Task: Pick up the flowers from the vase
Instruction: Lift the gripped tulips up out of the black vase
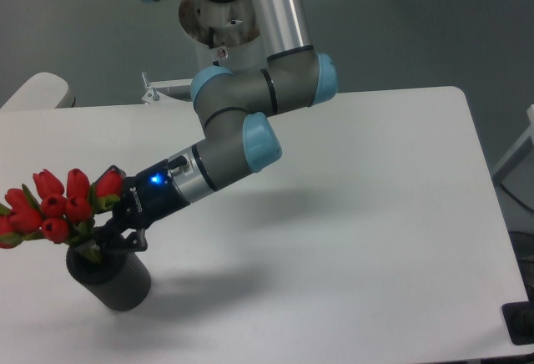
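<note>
Inside dark vase (113, 279), red tulips (54, 205), fingers (123, 241) gripping stems

We see a robotics lab: an arm (250, 101) mounted by a bare white table (375, 214), grey floor (400, 22) around.

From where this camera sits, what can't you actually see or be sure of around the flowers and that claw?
All in the single fixed camera view:
- Gripper fingertips: dark against the dark vase and stems, so open or shut cannot be told.
- Flowers: the leftmost buds are cut off by the left picture edge.
- Stems: their lower ends are hidden inside the vase.
- Upper arm: cut off by the top edge.
</note>
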